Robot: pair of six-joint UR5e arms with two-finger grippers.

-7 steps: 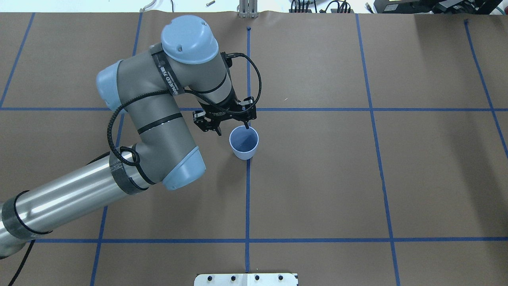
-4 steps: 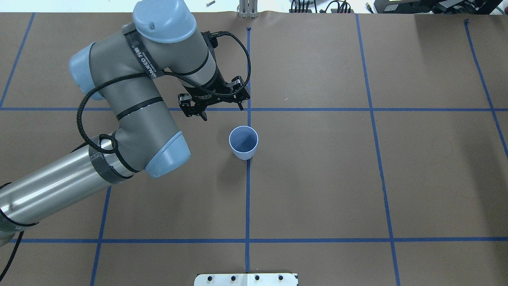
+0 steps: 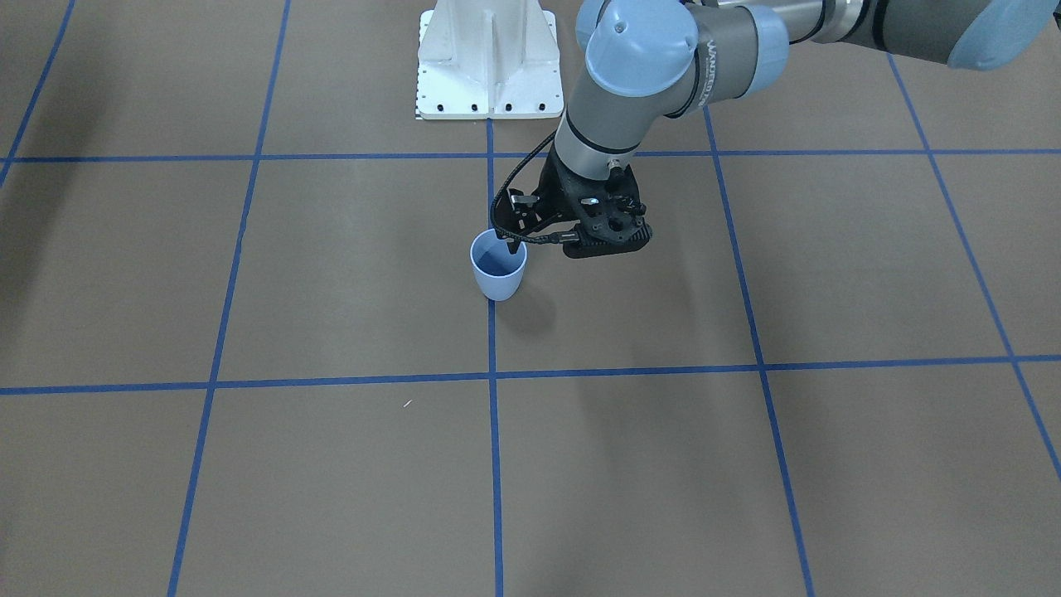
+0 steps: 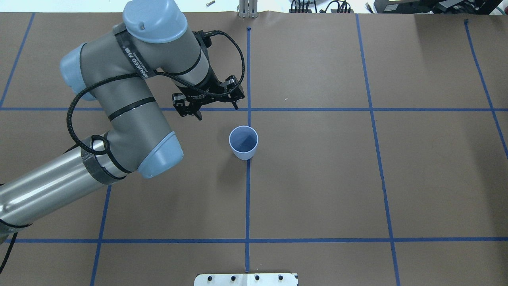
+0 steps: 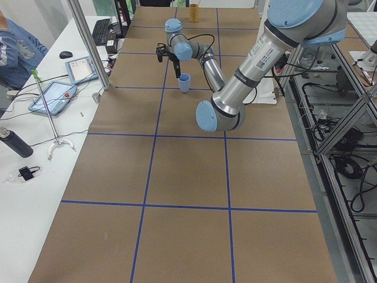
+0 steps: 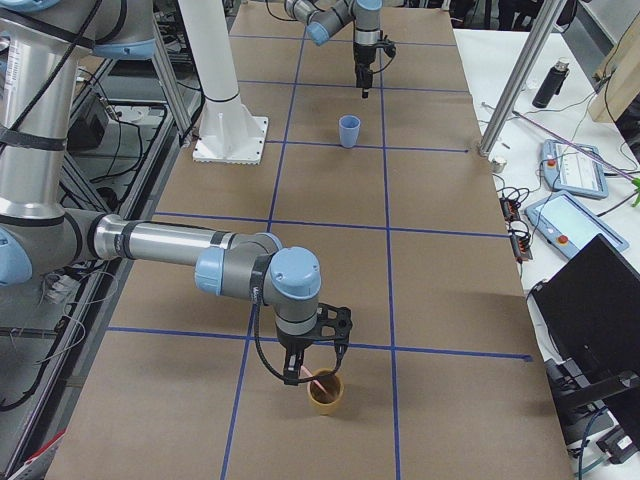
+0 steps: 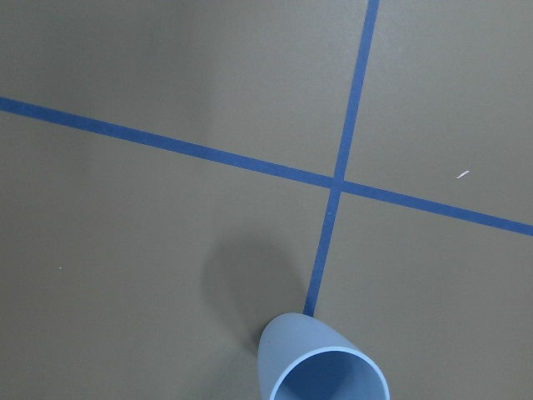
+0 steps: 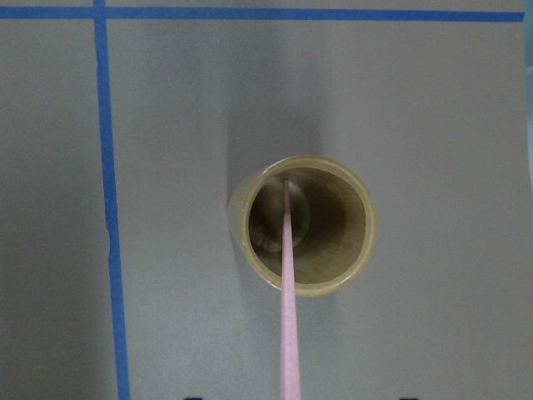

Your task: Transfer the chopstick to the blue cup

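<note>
Brown-papered table (image 4: pixel 317 186), blue tape grid. Chopstick (image 8: pixel 287 300): thin, pink, straight, stands slanted in tan cup (image 8: pixel 364 225), well apart from blue cup (image 4: pixel 243 143). Left gripper (image 4: pixel 217 111) spread wide, empty, near blue cup. Right gripper (image 6: pixel 303 368) over tan cup; cannot tell its grip.

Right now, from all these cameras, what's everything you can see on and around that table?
Table: one, brown with blue tape lines, under everything.
Blue cup: one, pale blue, upright and empty at the table's middle.
Tan cup: one, tan, upright near the table's right end.
Chopstick: one, pink, leaning inside the tan cup.
Tablets: two, grey, on the white side bench.
Bottle: one, black, on that bench.
Base plate: one, white, at the robot's foot.
Left gripper: one, black, open, hovering near the blue cup.
Right gripper: one, black, above the tan cup; open or shut unclear.
</note>
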